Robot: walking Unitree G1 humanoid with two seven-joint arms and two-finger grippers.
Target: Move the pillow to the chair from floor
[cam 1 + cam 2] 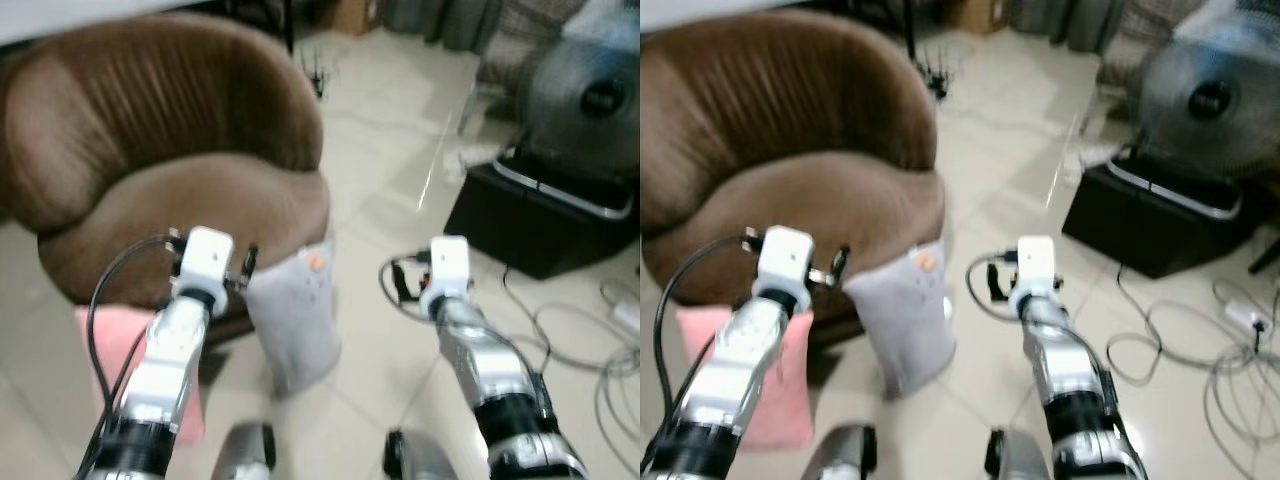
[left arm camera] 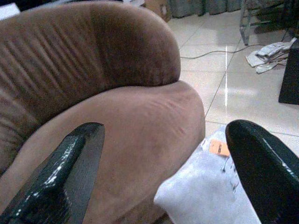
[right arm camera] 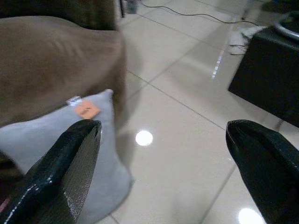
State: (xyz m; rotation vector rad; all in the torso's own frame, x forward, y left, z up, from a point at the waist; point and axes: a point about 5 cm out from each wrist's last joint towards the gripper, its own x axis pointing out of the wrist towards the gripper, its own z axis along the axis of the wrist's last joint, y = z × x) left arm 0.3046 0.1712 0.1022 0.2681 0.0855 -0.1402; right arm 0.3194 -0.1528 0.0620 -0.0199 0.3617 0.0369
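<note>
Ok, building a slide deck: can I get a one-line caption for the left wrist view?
Open left claw faces the brown armchair, grey pillow leaning against its front.

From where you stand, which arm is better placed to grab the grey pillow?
Left. The left claw is open right at the pillow's top corner by the chair; the right claw, also open, hangs farther off over bare floor.

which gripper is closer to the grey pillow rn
Left. The left gripper hovers at the grey pillow's upper corner beside the brown chair; the right gripper hangs farther off over bare floor.
</note>
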